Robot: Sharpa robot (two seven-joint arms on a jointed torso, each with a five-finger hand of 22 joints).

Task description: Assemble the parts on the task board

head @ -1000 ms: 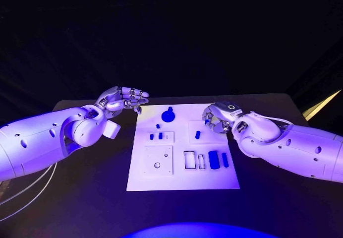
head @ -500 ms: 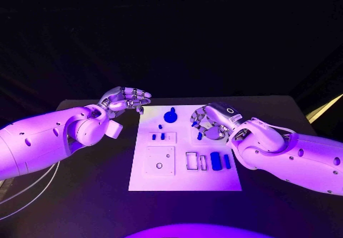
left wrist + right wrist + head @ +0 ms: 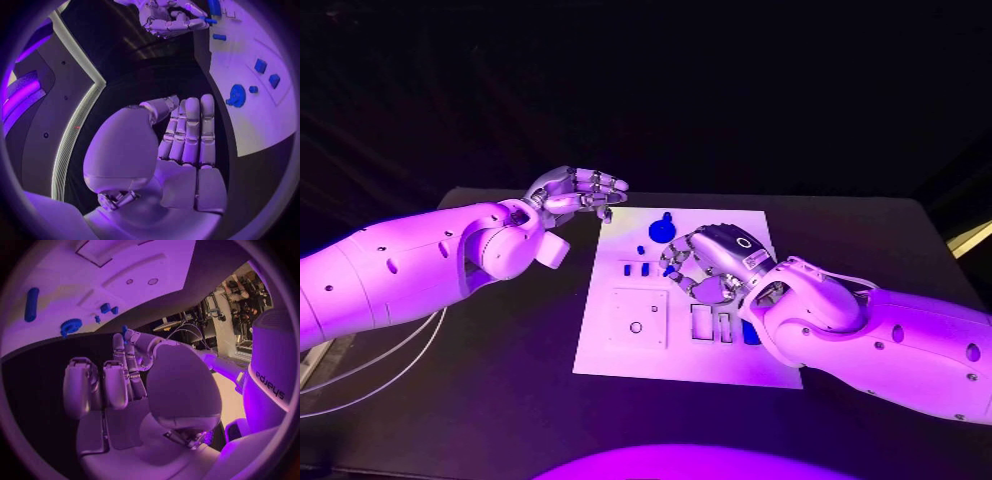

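Note:
The white task board (image 3: 620, 352) lies mid-table. My right hand (image 3: 705, 262) hovers over its middle and pinches a small blue part (image 3: 672, 268) at its fingertips; that part (image 3: 209, 21) also shows in the left wrist view. A round blue part (image 3: 662, 228) stands near the board's far edge, with a tiny blue piece (image 3: 642, 250) in front of it. Two small blue blocks (image 3: 636, 270) sit left of my right hand. My left hand (image 3: 577, 190) hangs off the board's far left corner, fingers curled in, holding nothing.
A square recessed plate (image 3: 638, 318) and narrow slots (image 3: 702, 320) lie on the board's near half. A long blue piece (image 3: 750, 333) is partly hidden by my right arm. The black table (image 3: 516, 400) surrounds the board.
My right hand has moved left from the board's right edge to over its middle, carrying the small blue part. My left hand has kept its place by the far left corner.

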